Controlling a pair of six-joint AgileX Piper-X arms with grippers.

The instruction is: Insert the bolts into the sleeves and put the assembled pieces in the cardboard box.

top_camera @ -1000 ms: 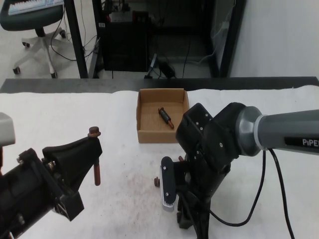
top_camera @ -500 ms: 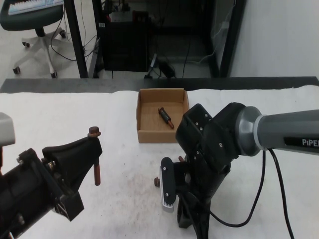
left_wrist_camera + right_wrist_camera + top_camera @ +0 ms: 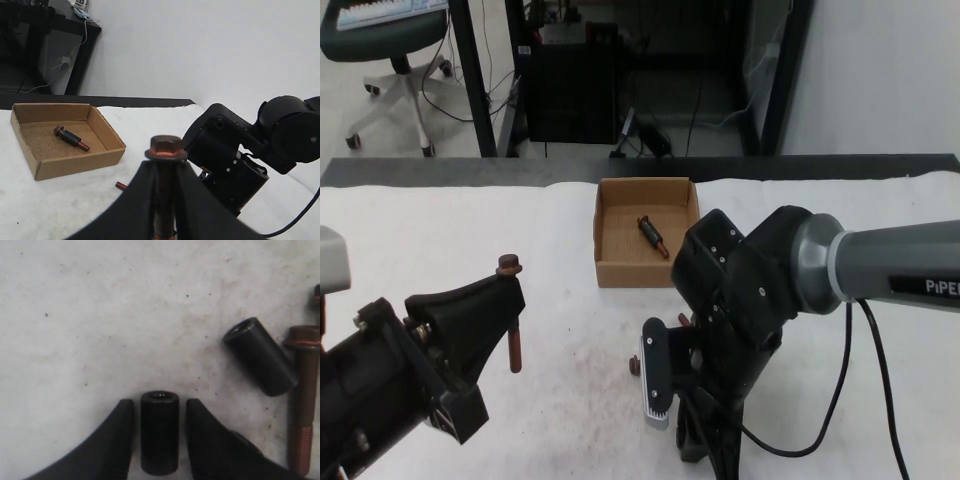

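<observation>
On the cloth-covered tabletop (image 3: 450, 230), under the right claw (image 3: 160, 409), a short black sleeve (image 3: 160, 440) lies on its side between the two fingers. They stand spread, with a sliver of cloth showing on either flank: around the sleeve, not yet pinching it. Just beside it lie a second sleeve (image 3: 260, 356) and a loose bolt (image 3: 301, 400). The left claw (image 3: 165, 172) is pressed together on a coppery bolt (image 3: 166, 150), held upright by the shank, head on top, above the tabletop. The cardboard box (image 3: 620, 268) toward the back already has one assembled piece (image 3: 652, 235) in it. I'd reckon the sleeve is stiff, light and smooth, so apt to roll or squirt out of a poor grip. It looks best taken across its middle, square on the round sides, leaving the bore free for the bolt.
</observation>
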